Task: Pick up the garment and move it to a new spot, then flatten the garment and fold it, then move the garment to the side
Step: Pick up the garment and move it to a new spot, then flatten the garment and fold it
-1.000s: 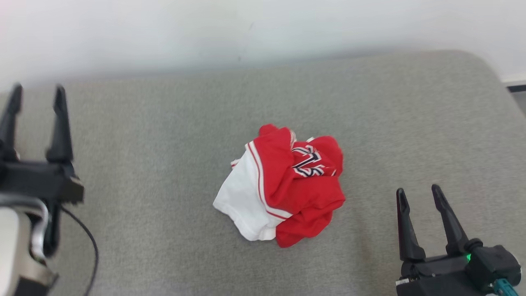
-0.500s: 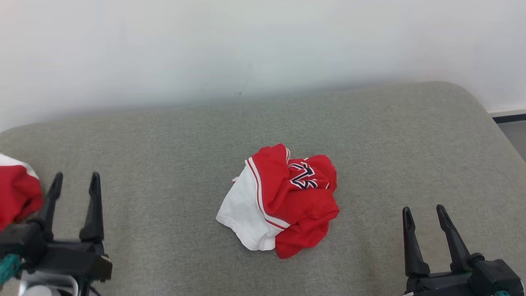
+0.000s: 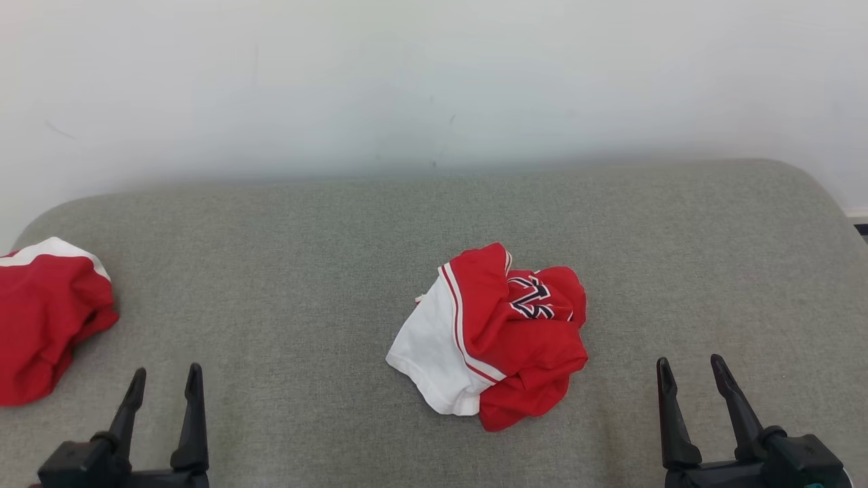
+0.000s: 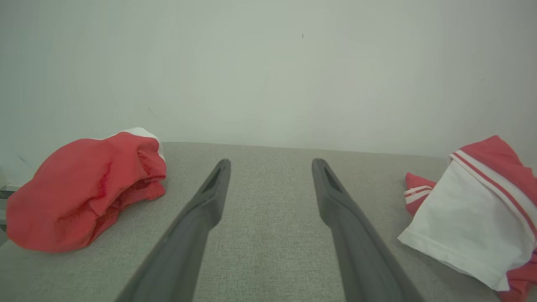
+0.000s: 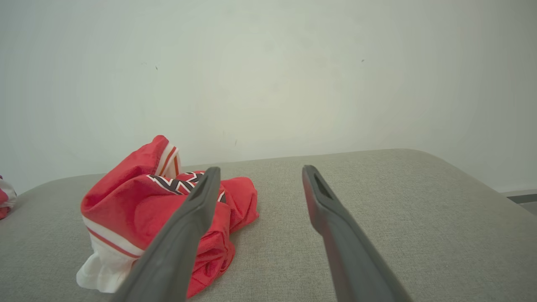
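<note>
Red-white garment (image 3: 515, 342) bunched — white end left, long axis unclear.

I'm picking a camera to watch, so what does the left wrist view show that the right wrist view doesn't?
Left wrist view: the left gripper, jaws apart, and the whole second red garment. Right wrist view: the right gripper, jaws apart, and the dark print on the crumpled garment. Both: the crumpled garment, the grey cushion and the white wall.
</note>
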You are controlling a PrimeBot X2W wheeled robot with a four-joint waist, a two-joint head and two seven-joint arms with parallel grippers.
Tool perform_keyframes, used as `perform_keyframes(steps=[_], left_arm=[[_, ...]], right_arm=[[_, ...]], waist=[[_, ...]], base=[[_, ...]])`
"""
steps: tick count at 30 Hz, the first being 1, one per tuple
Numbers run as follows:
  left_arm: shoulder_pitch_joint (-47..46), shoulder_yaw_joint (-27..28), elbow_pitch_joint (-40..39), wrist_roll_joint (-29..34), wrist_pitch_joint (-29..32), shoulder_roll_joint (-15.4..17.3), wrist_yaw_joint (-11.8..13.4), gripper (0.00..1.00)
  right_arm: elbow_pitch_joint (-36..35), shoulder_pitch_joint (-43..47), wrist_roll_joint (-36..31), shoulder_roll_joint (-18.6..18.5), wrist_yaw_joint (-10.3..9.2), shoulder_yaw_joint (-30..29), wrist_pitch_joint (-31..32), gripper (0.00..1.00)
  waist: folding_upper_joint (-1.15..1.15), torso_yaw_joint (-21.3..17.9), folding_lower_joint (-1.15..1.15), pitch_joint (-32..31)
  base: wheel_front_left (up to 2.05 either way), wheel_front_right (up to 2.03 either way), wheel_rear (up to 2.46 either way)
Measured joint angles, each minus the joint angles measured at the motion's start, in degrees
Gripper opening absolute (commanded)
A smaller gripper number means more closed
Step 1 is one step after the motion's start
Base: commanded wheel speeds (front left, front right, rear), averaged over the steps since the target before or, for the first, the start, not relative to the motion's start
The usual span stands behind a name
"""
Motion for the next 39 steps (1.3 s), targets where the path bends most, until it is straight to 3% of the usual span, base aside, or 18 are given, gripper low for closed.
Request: perform_keyframes(steps=[14, 23, 39], left_arm=[[6.02, 2.24, -2.14, 4.13, -0.01, -4.56, 0.0, 1.0], [6.41, 4.14, -2.22, 6.31, -0.01, -7.19, -1.44, 1.0], [6.59, 6.79, -1.36, 9.35, -0.01, -8.92, -3.94, 1.0]], right_arm=[[3.16, 0.19, 0.62, 0.0, 0.0, 0.56, -0.26, 1.0], [4.61, 0.24, 1.11, 0.02, 0.0, 0.96, -0.52, 1.0], [5.3, 0.16, 1.33, 0.03, 0.0, 1.54, -0.7, 1.0]], waist=[[0.0, 1.42, 0.01, -0.76], [0.0, 1.34, 0.01, -0.6], [0.0, 1.14, 0.01, -0.56]], base=[[0.0, 0.0, 0.0], [0.0, 0.0, 0.0], [0.0, 0.0, 0.0]])
